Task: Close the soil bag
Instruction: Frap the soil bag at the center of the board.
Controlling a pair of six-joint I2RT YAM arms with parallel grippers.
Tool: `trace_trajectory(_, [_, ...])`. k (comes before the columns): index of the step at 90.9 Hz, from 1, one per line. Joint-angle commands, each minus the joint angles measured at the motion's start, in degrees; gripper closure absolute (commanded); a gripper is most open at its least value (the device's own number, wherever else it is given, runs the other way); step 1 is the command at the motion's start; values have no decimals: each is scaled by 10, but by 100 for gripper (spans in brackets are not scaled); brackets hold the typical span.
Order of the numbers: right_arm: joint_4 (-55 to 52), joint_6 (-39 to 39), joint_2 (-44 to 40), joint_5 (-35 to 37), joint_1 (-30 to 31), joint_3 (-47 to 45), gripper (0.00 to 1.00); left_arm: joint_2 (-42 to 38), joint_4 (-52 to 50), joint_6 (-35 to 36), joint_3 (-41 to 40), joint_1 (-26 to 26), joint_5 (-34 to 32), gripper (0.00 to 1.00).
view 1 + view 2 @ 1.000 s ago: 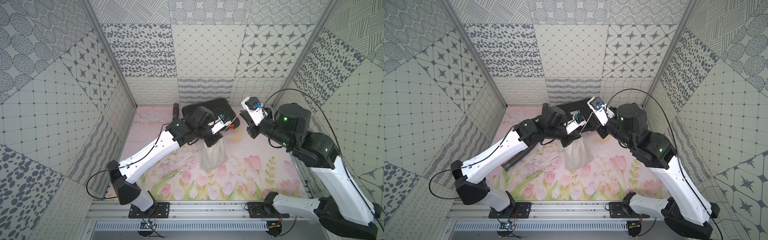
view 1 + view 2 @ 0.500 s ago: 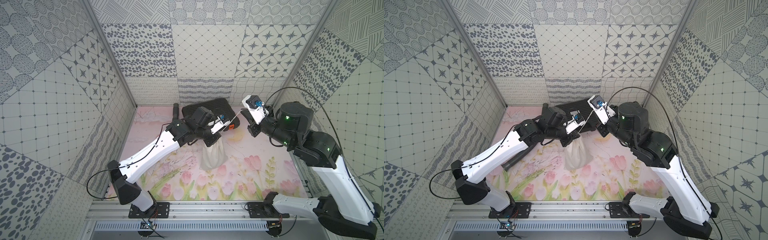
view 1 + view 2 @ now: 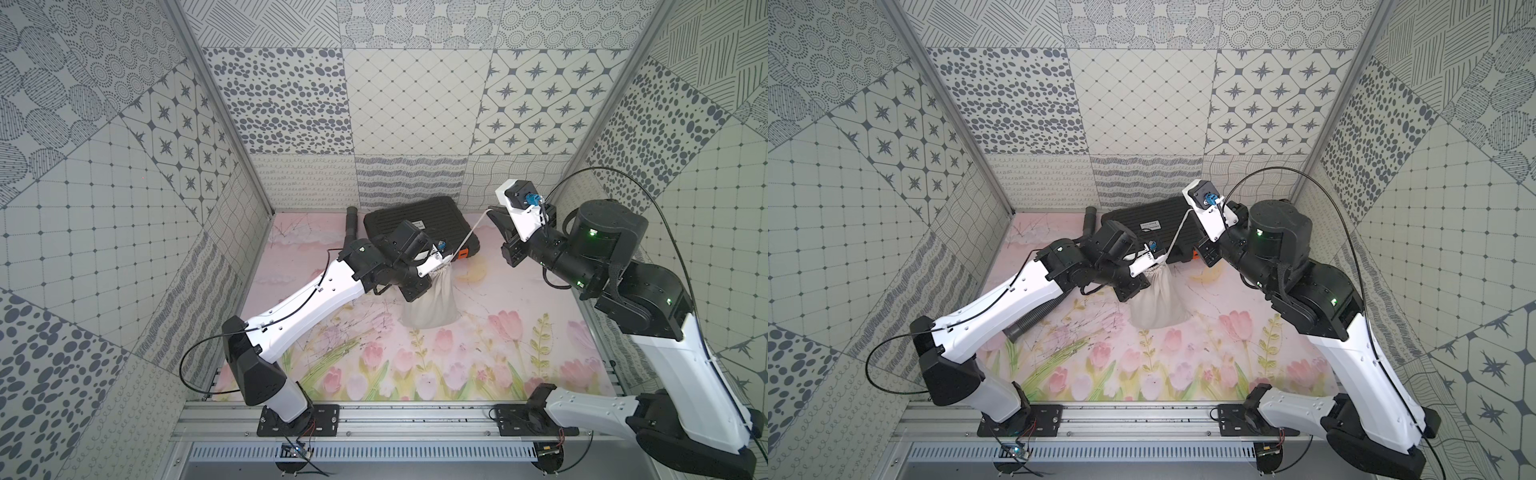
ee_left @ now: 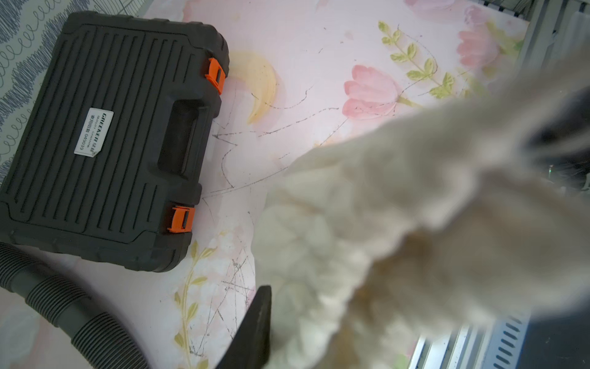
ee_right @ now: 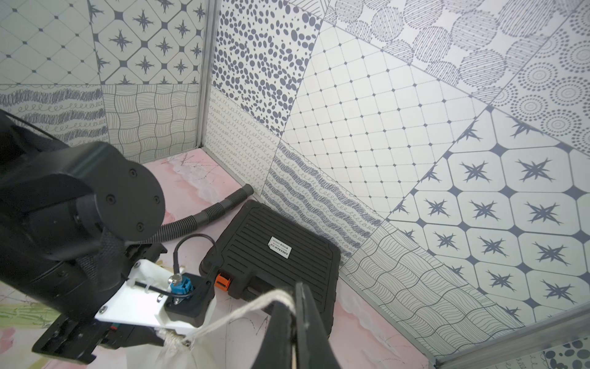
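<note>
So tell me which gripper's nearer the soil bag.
Left. The left gripper sits at the neck of the soil bag; the right gripper stands farther back, jaws pinching the cord.

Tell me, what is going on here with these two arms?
The right gripper has its jaws shut on the white cord and holds it taut, slanting up from the soil bag. The left gripper is at the bag's gathered neck; whether its jaws grip it is unclear. The bag stands near the black case.

soil bag before case
</note>
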Motion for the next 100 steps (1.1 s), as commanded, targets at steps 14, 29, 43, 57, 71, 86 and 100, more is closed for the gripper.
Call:
trace_trajectory(14, [133,41,-20,-7,-6,16,100,-59,19,-20,-30,14,54,69])
trace_trajectory(29, [133,67,-32,-22,-6,-21,100,-118,127,-61,-84,33,115,21])
trace_trajectory(43, [133,78,-51,-16,-6,-59,100,-149,204,-82,-124,37,140,4])
trace_trajectory(57, [133,94,-76,-5,-6,-93,100,-136,258,-82,-129,37,188,4])
trace_trajectory(71, [133,114,-86,-9,-6,-102,100,-100,334,-79,-118,37,230,4])
trace_trajectory(86, [133,125,-87,-12,-6,-100,100,-46,356,-76,-59,20,237,4])
trace_trajectory(100, [133,131,-80,-18,-6,-95,100,-16,382,-70,-28,0,225,4])
